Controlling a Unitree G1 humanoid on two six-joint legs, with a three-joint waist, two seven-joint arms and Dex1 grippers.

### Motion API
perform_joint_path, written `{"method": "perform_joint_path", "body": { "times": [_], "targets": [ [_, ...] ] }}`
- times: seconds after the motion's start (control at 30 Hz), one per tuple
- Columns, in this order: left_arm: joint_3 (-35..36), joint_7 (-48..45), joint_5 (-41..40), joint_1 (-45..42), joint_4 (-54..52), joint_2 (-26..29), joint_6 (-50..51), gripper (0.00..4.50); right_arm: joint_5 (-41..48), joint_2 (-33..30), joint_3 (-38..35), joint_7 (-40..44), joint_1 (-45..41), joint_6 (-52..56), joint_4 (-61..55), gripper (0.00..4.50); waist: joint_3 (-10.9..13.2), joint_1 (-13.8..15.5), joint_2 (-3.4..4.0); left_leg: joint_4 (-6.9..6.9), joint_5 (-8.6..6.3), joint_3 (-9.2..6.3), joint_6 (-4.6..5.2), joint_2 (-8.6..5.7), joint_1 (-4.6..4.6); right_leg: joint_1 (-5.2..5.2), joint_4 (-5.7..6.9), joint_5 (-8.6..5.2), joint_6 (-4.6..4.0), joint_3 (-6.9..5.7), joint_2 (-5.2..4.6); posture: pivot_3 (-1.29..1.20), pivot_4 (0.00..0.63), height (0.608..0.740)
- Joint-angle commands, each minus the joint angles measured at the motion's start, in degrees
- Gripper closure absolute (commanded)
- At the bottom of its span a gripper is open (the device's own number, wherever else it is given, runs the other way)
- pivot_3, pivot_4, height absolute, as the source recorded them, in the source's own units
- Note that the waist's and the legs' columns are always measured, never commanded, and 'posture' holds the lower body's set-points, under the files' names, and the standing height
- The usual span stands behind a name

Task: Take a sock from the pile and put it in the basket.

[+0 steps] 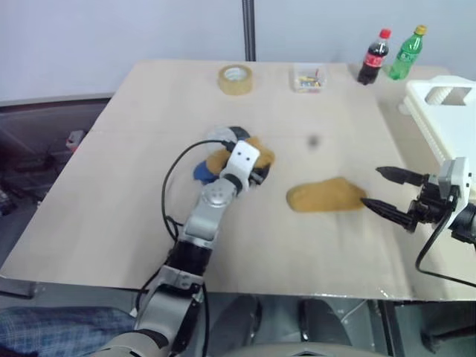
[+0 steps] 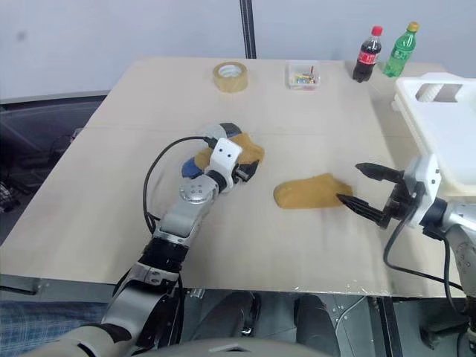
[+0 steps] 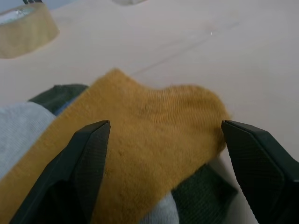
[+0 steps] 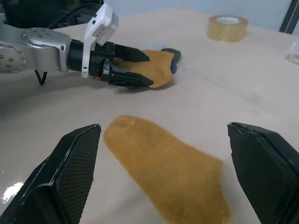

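1. The left claw (image 2: pixel 249 169) is spread wide right over the pile (image 2: pixel 223 152), holding nothing.
2. The right claw (image 2: pixel 357 186) is wide too, just beside a loose yellow sock (image 2: pixel 309 192) on the counter (image 2: pixel 111 186).
3. The basket (image 2: pixel 446 126) sits at the right edge; tape (image 2: pixel 230 76), a small box (image 2: pixel 302 75) and two bottles (image 2: pixel 379 52) line the far side.

Readable text: none can be made out.
Red label on dark cola bottle (image 1: pixel 373 56), far right corner of the tabletop: lettering not legible.
Label on green plastic bottle (image 1: pixel 407 53) beside it: lettering not legible.
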Motion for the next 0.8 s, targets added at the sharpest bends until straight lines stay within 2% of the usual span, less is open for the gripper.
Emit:
{"method": "perform_joint_path", "body": {
  "times": [0.03,0.63,0.8],
  "targets": [
    [-2.01,-0.72,1.62,-0.50,0.37,-0.06,-2.30,0.44,0.28,-0.94,-0.95,0.56,-1.08,-0.47,-0.68,0.00,-0.01,-0.05,0.01,0.00,0.00,0.00,0.00,0.00,0.00,0.00,0.00,0.00,0.00,0.00,0.00,0.00,0.150,0.739],
    [-4.42,-0.88,7.25,-4.64,4.79,0.90,-0.76,0.44,-0.10,-0.23,-1.25,-0.40,0.92,-0.73,-2.22,0.00,0.00,-0.13,0.00,0.00,0.00,0.00,0.00,0.00,0.00,-0.01,0.03,0.00,0.00,0.00,0.01,0.00,0.150,0.739],
    [-3.57,0.23,7.72,-3.90,4.29,1.09,-0.61,1.72,-0.40,-0.33,-1.52,-0.49,0.83,-1.18,-1.58,0.00,0.00,-0.20,0.00,0.00,0.00,0.00,0.00,0.01,0.01,-0.02,0.06,0.00,0.00,0.01,0.01,0.00,0.150,0.739]
  ]
}}
